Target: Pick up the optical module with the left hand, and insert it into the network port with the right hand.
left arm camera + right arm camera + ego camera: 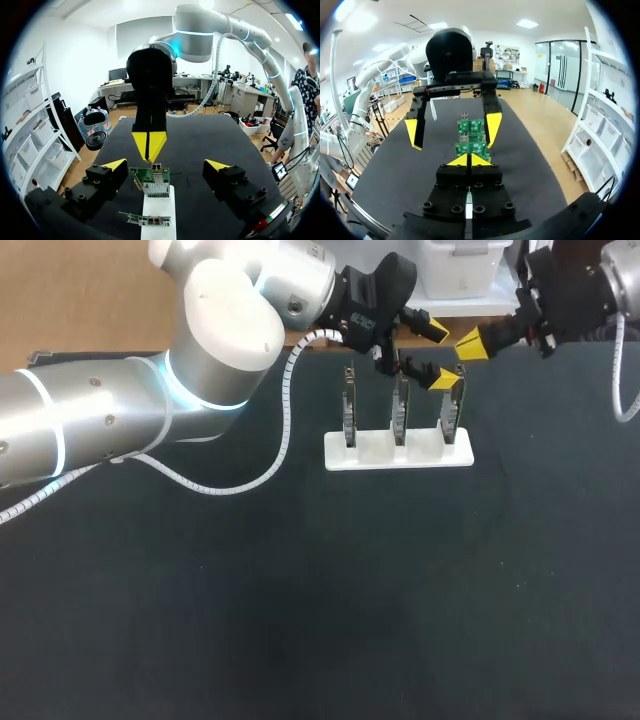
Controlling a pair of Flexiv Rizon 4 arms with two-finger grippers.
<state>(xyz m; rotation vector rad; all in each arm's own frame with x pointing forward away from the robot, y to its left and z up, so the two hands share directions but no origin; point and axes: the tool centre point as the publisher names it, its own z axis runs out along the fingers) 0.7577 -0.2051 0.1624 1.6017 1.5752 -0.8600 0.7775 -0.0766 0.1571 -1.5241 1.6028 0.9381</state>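
Black table (300,620) with one white stand (375,452)

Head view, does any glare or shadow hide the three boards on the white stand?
Head view: no. Light sheens on the white shell of the left arm, yet the three boards and white stand show plainly against the dark table. Left wrist view: the nearest board is evenly lit, with no glare on it. Right wrist view: the boards are evenly lit too.

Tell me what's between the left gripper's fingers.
A green circuit board in the white holder, clear of both fingers of the left gripper; left wrist view.
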